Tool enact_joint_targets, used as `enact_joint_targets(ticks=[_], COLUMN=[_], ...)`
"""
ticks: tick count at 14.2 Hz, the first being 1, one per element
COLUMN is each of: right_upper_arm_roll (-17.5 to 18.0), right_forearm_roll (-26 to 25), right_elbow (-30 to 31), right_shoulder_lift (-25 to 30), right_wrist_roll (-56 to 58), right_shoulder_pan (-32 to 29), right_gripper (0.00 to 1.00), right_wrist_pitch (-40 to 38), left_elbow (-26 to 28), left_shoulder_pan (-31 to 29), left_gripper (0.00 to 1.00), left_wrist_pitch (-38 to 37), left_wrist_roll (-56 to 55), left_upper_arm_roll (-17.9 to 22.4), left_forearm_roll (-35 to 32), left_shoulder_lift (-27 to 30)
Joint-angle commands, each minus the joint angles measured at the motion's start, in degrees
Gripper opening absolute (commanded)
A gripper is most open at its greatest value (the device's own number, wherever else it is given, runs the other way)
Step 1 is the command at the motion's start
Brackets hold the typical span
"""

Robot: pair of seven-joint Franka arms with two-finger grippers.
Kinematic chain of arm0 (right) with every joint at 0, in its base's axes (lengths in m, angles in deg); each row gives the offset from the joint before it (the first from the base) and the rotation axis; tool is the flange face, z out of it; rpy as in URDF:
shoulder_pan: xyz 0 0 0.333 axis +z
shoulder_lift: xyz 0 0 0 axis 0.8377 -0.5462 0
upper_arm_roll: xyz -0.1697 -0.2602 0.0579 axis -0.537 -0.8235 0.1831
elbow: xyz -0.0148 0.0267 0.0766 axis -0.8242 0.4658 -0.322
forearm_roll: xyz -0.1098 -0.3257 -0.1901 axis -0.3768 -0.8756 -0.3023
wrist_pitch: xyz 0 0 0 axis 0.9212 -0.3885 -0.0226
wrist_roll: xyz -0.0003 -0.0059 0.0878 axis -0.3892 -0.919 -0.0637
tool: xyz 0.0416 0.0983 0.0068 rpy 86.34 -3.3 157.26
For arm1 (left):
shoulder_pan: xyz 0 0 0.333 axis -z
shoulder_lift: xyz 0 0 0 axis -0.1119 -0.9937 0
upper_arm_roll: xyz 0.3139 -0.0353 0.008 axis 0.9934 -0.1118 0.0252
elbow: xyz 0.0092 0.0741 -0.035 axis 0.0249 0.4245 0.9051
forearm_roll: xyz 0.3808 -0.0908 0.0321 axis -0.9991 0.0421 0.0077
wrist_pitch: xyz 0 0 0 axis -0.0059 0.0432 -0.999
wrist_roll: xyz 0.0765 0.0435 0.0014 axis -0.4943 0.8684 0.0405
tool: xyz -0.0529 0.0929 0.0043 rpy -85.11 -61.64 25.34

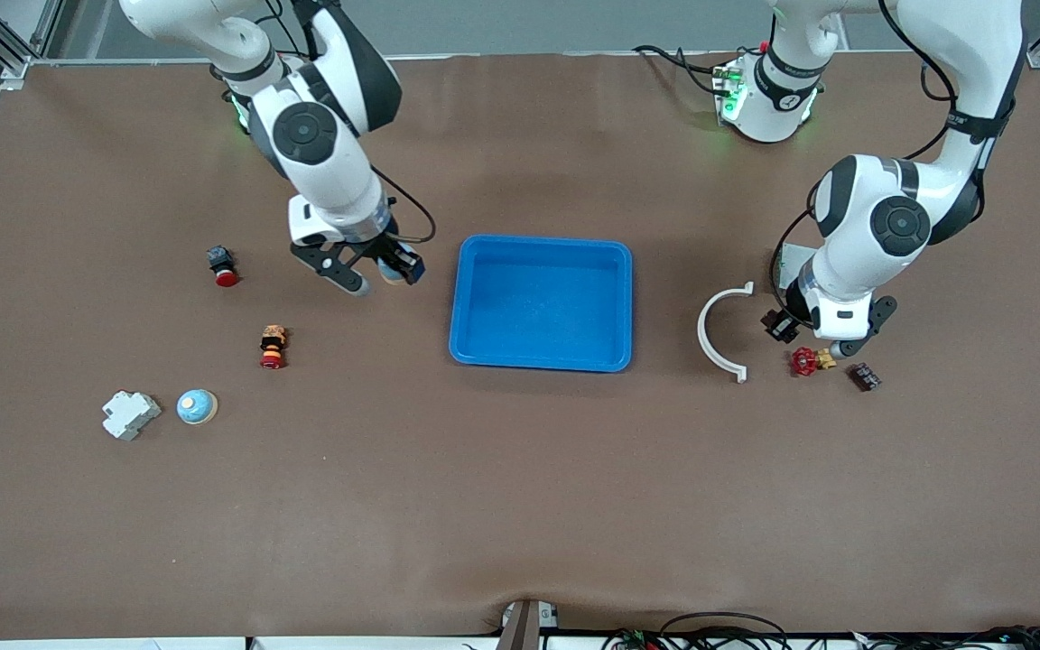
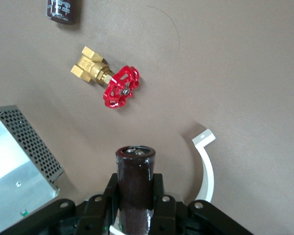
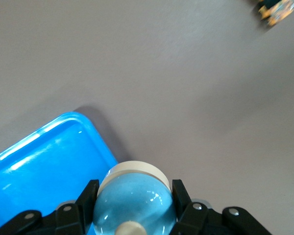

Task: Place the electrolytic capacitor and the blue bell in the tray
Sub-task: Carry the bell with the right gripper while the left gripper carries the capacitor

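Note:
The bright blue tray [image 1: 542, 305] lies mid-table and holds nothing. My right gripper [image 1: 381, 273] hangs just outside the tray's rim on the right arm's side, shut on a blue bell [image 3: 134, 208] with a cream base. In the right wrist view a tray corner [image 3: 44, 161] shows beside the right gripper [image 3: 134, 192]. A second blue bell [image 1: 197, 406] sits on the table toward the right arm's end. My left gripper [image 1: 813, 332] is above the table at the left arm's end. The left gripper [image 2: 135, 190] is shut on a dark brown electrolytic capacitor [image 2: 135, 164].
A red-handled brass valve [image 1: 806, 361], a white curved clip [image 1: 720, 332] and a small dark part [image 1: 864, 376] lie around the left gripper. A perforated grey metal box [image 2: 19, 156] is beside them. A red-button switch [image 1: 224, 267], a small figure [image 1: 273, 348] and a grey block [image 1: 130, 413] lie toward the right arm's end.

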Motion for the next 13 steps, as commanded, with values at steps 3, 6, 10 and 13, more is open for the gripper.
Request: enact_joint_targets(ticks=[3,6,10,13], right_upper_arm_roll=[-0.77,-0.77,-0.95,-1.04], right_forearm_roll=[0.38,-0.24,-0.59,-0.67], right_elbow=[-7.99,-14.32,-17.24,-17.15], right_shoulder_lift=[-11.69,-19.16,-23.49,-24.72], right_wrist_roll=[-10.37,-14.24,-17.59,-20.48], right_shoulder_pan=[4.96,7.86,10.59,12.35], right_gripper=[0.0,0.0,0.0,0.0], right_wrist_pitch=[5.03,5.03,5.56,6.79], left_elbow=[-1.9,-2.69,-3.57,-4.28], left_shoulder_pan=[0.13,0.22,0.31,0.92], left_gripper=[0.0,0.0,0.0,0.0], left_wrist_pitch=[-4.65,-5.28,-5.63,-5.54], left_wrist_roll=[-5.78,-9.65,-14.66,-19.05], left_upper_arm_roll=[-4.33,-6.61,-9.69,-11.97], left_forearm_roll=[0.64,0.56,0.56,0.47], left_shoulder_lift=[1.56,1.56,1.03,0.16])
